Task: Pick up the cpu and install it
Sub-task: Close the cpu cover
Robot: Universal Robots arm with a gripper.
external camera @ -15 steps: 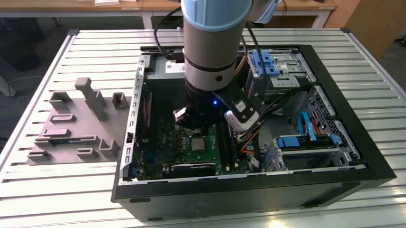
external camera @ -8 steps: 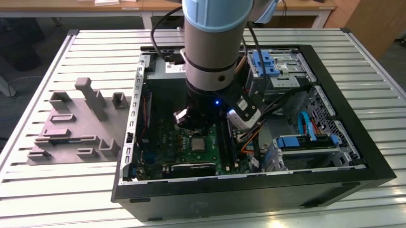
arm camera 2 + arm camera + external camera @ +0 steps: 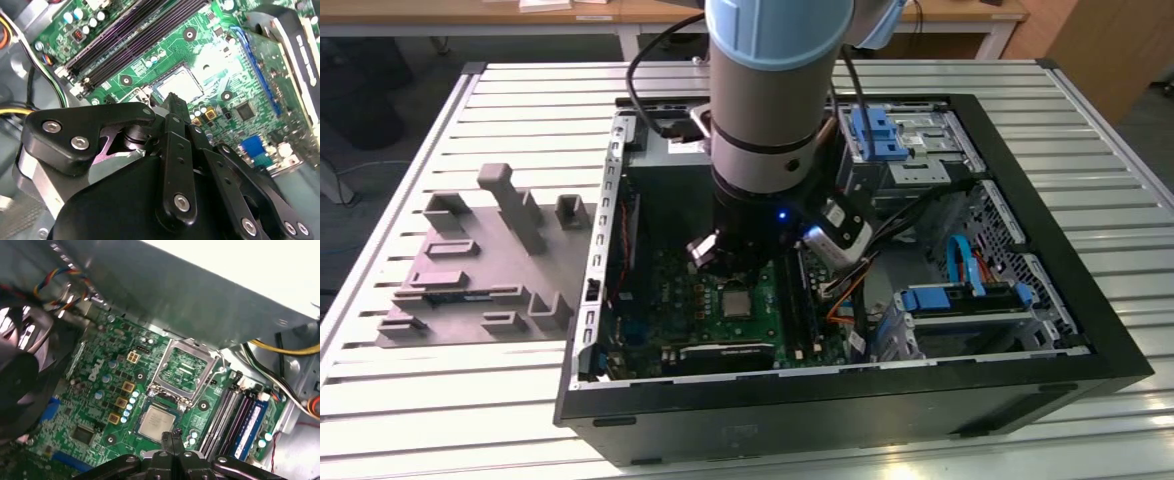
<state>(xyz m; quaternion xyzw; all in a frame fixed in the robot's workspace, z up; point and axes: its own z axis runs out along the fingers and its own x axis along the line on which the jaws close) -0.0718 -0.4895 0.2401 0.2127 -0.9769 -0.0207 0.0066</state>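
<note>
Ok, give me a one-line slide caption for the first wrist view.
The cpu sits in the motherboard socket with the retention frame hinged open, the gripper poised just beside it.

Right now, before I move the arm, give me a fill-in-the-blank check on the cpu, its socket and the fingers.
The small square silver-topped cpu lies flat on the ____ motherboard.
The socket's metal hold-down frame beside it is swung ____.
The gripper, its black fingers ____, holds nothing and is close to the cpu.
The grey moulded plastic tray lies outside the black computer case, on the exterior view's ____.
Missing words: green; open; shut; left.
</note>
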